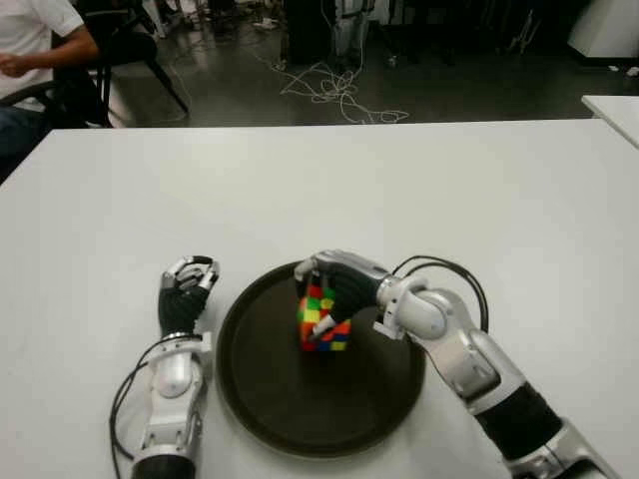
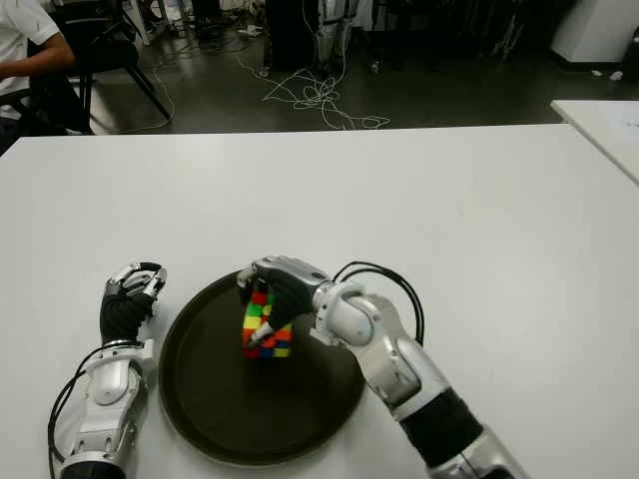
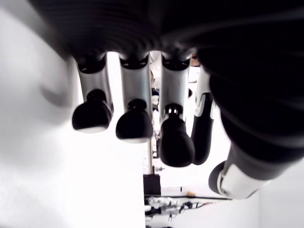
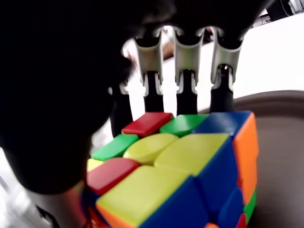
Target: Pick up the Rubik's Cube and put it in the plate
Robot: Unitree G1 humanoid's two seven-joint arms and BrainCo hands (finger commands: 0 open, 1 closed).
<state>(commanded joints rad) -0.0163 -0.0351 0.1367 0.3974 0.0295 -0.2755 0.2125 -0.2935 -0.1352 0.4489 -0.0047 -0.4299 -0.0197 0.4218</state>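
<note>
A multicoloured Rubik's Cube [image 1: 322,320] sits slightly tilted inside the dark round plate [image 1: 300,411], in its far half. My right hand [image 1: 342,281] reaches in from the right and is shut on the cube from above. In the right wrist view, the fingers [image 4: 186,92] stand behind the cube [image 4: 190,166] and the thumb side is dark and close. Whether the cube touches the plate's floor I cannot tell. My left hand [image 1: 188,291] shows just left of the plate on the white table [image 1: 449,190], fingers [image 3: 135,124] relaxed and holding nothing.
A seated person [image 1: 30,50] and a black chair [image 1: 130,50] are beyond the table's far left corner. Cables [image 1: 334,90] lie on the floor behind the far edge. A second white table [image 1: 617,110] shows at the right.
</note>
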